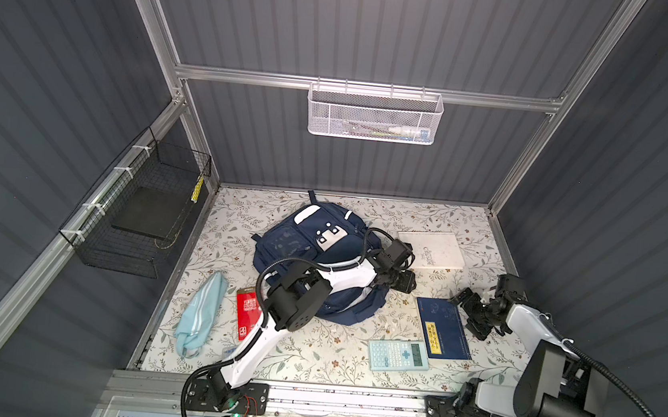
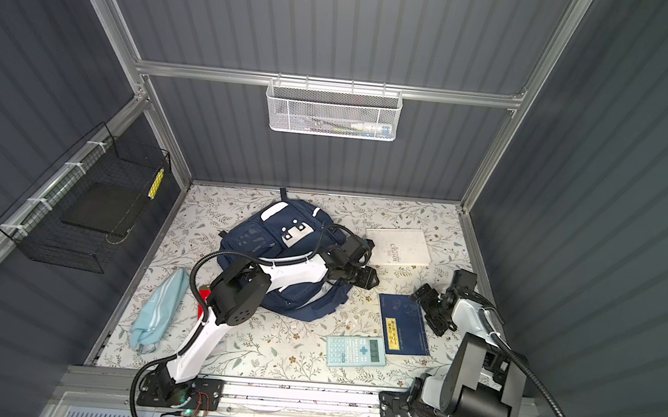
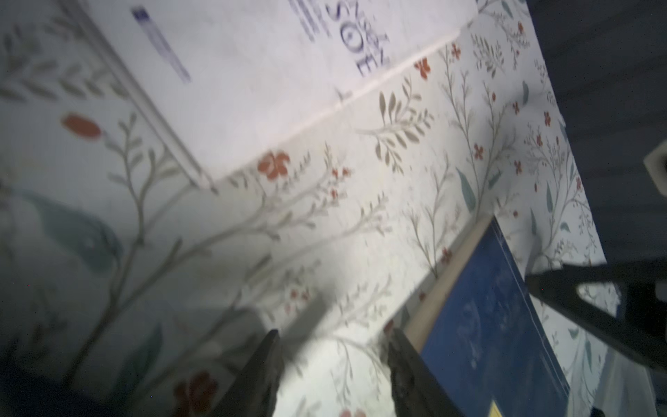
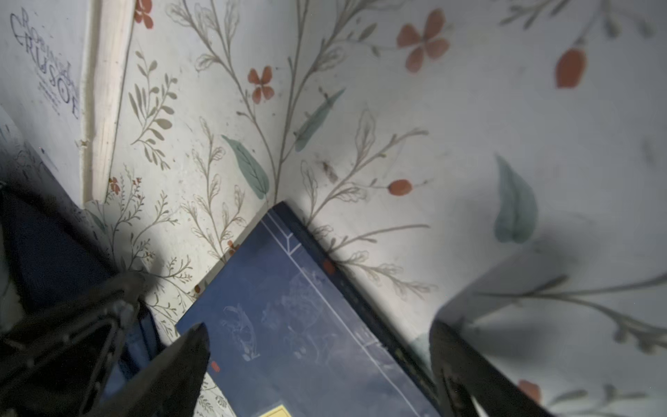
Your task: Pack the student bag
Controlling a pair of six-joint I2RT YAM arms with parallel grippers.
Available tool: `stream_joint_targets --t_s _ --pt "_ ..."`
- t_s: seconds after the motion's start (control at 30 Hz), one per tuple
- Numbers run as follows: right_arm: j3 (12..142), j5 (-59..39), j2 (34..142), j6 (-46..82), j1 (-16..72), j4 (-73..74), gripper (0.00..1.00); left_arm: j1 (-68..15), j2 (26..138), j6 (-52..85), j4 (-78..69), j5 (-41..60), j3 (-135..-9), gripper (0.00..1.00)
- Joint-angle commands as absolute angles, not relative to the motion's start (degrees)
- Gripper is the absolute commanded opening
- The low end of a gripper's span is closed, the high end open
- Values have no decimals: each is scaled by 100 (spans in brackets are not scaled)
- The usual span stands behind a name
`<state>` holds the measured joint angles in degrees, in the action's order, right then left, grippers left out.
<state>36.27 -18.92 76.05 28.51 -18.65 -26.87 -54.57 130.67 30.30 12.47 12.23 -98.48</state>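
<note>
The student bag [image 1: 303, 248] lies flat on the surface [image 1: 309, 361], under the left arm [image 1: 348, 278]. Just beside the bag, the left end effector [image 1: 400, 283] stands part open and empty. The right end effector [image 4: 319, 326] gapes wide over the navy book [image 4: 274, 307]. So near each other, they could collide or shove the book.

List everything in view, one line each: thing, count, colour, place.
backpack: 1, navy, table middle
novel: 1, white, far right
book: 1, dark blue, near right
calculator: 1, light blue, beside book
packet: 1, red, left of backpack
pouch: 1, light blue, table's left
mesh basket: 1, white, back rail
wire basket: 1, black, left wall
table: 1, floral
left gripper: 1, black, open, beside backpack
right gripper: 1, black, open, over book
</note>
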Motion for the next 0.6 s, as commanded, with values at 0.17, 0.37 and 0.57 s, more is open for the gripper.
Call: stream_joint_targets --t_s 0.17,0.37,0.57 --pt "3429 -1224 7709 2883 -1686 -3199 95 -6135 12752 3420 503 1650 -8841 61" --pt "3409 -1388 7742 2854 -1629 -3198 90 -6120 13337 3785 70 1846 -9174 49" --pt "3555 -1745 8055 2742 -1646 -3034 85 -5446 13873 3501 640 2046 -10143 31"
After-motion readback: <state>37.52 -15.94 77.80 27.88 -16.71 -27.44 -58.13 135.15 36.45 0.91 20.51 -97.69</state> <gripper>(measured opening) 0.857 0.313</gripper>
